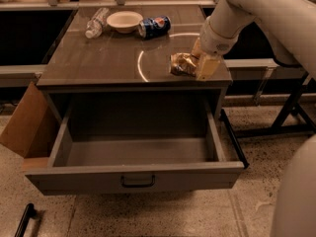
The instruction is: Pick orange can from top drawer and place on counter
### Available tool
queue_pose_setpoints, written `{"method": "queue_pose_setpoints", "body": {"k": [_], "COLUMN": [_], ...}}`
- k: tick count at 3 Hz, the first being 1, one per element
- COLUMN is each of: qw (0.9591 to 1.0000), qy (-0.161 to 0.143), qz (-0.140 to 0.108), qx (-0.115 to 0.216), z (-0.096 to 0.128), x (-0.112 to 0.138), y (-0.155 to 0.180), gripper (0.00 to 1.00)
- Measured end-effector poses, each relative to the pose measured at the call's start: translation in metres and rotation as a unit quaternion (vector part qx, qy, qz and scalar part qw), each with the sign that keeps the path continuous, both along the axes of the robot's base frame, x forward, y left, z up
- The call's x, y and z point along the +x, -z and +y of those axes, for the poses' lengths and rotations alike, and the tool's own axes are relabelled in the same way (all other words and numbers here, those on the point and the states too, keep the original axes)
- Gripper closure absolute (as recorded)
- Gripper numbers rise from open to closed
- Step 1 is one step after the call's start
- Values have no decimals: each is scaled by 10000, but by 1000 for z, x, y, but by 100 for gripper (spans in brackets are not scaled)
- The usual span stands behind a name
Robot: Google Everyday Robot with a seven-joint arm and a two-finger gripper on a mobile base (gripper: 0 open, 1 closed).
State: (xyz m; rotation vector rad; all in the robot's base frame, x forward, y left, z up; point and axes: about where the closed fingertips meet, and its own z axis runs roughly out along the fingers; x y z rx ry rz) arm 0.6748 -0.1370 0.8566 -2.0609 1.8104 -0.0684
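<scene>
The orange can (pixel 180 63), dented with a gold-orange and silver shine, is held in my gripper (pixel 193 63) over the right front part of the counter (pixel 98 63), inside the white arc. The gripper is shut on the can; one tan finger (pixel 207 66) shows at its right side. The white arm reaches in from the upper right. The top drawer (pixel 133 157) stands pulled fully out below the counter, grey, with a small black handle (pixel 138 181) on its front. I see nothing lying in it.
At the counter's back stand a blue Pepsi can (pixel 154 26) on its side, a white bowl (pixel 124 20) and a clear plastic bottle (pixel 96 22). A cardboard flap (pixel 22 122) leans at the drawer's left. A black metal frame (pixel 286 112) stands to the right.
</scene>
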Motion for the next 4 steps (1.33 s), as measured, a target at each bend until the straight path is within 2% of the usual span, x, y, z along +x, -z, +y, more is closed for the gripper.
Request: {"method": "queue_pose_setpoints", "body": {"k": [1,3,4], "qw": [9997,9987,9982], "qy": [137,166,134], "qz": [80,174,224], "qx": [199,440,538], "z": [3,18,26], "x": [20,54,66], "y": [-3,-3,-3], "gripper": [100,100,81]}}
